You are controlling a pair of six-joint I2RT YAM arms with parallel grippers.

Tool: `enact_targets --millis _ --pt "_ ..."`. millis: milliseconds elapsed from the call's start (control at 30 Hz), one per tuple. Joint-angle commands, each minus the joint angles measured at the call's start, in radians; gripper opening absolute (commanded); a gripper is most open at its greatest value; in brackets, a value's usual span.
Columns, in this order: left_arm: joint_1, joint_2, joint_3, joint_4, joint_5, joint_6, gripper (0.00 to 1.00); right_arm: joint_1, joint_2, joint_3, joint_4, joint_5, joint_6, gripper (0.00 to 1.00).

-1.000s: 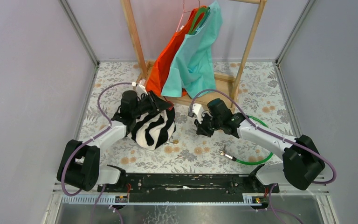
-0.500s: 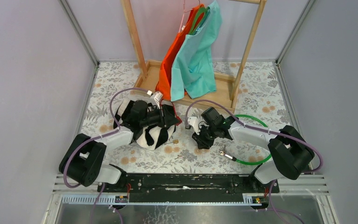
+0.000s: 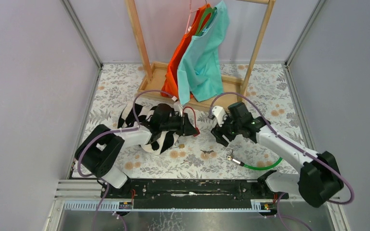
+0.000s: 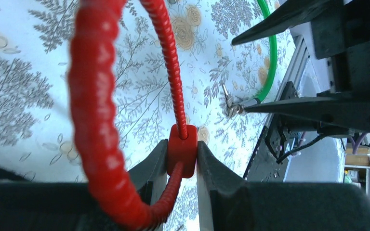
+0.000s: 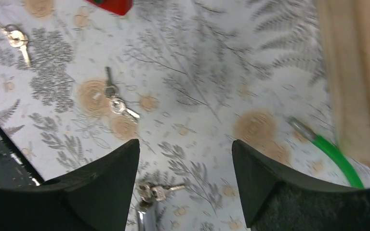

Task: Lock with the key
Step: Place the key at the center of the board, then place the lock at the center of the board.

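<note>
**Op 1:** What is my left gripper [image 4: 182, 150] doing?

**Op 2:** I see it clenched on the block of the red lock [image 4: 183, 137], one finger on each side. The cable [image 4: 92, 115] runs out of the block and loops up past the lens. From above, that arm lies across the bag [image 3: 155, 139] and holds the lock above the table [image 3: 125, 86], just right of the bag.

**Op 1:** And my right gripper [image 5: 185, 144]?

**Op 2:** Released. I see its fingers spread wide with nothing between them, hovering over the table near the left gripper.

**Op 1:** Where are the keys [image 5: 115, 100]?

**Op 2:** Flat on the table, and neither gripper touches them. On my right wrist view they lie beyond the left finger, apart from it. From above they sit nearer the arm bases than both grippers, between the bag and the tip of the green lock [image 5: 335, 153].

**Op 1:** I count other keys too.

**Op 2:** Yes. There is a pair of keys near the bag, and a bunch [image 5: 156, 192] at the green lock's tip. The green lock curves away, and my right arm partly hides it. Behind both grippers I see the rack [image 3: 136, 33] with clothes [image 3: 202, 62] hanging on it.
</note>
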Motion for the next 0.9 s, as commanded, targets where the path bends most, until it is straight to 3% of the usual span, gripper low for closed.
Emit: enact_targets --millis 0,300,433,700,867 --pt "-0.033 0.081 0.116 -0.063 -0.021 0.023 0.11 -0.096 -0.09 0.005 -0.059 0.115 -0.003 0.77" --pt "-0.041 0.286 0.262 -0.182 0.034 -0.026 0.19 -0.19 -0.157 -0.037 -0.165 0.214 -0.045 0.78" --pt "-0.046 0.308 0.267 -0.188 0.041 -0.029 0.27 -0.192 -0.134 -0.042 -0.236 0.201 -0.111 0.78" --pt "-0.047 0.338 0.286 -0.225 0.046 0.006 0.44 -0.203 -0.052 -0.03 -0.213 0.25 -0.129 0.78" --pt "-0.047 0.318 0.298 -0.278 0.017 0.064 0.59 -0.204 -0.032 -0.008 -0.26 0.207 -0.163 0.78"
